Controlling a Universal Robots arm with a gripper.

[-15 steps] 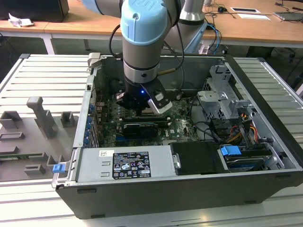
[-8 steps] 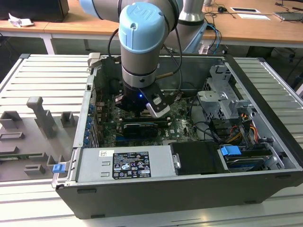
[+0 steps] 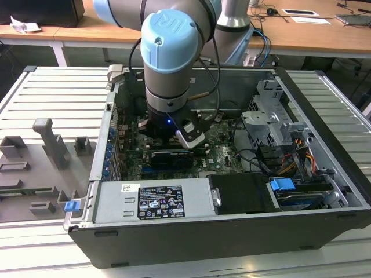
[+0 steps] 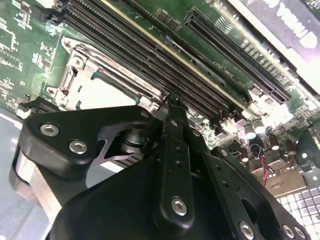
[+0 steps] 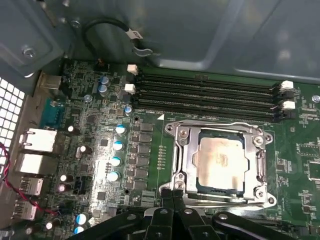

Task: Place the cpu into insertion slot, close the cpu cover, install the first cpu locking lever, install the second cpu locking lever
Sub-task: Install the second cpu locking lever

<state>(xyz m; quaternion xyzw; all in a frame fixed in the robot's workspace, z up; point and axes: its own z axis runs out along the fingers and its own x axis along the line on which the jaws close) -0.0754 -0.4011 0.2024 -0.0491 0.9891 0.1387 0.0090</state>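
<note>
The cpu (image 5: 220, 160), a pale tan-silver square, lies in the insertion slot (image 5: 170, 129) on the green board. The cpu cover (image 5: 184, 160), a silver frame, lies flat around it. A thin lever rod (image 5: 215, 123) runs along the socket side nearest the memory slots. My gripper (image 5: 172, 195) is shut, its black fingertips together at the socket's opposite edge, touching or just above the rim. In the second wrist view the gripper (image 4: 173, 102) tip sits at a corner of the insertion slot (image 4: 75, 62), and the cpu (image 4: 107, 95) shows partly behind the black linkage. In the exterior view the arm (image 3: 171, 58) reaches down into the open computer case.
Long black memory slots (image 5: 205, 92) run beside the socket, with the grey case wall (image 5: 200, 30) beyond them. Capacitors (image 5: 117, 145) stand on the socket's other side. The power supply (image 3: 156, 200) and drive cage (image 3: 272, 121) bound the case. Grey fixtures (image 3: 52, 142) stand on the table outside.
</note>
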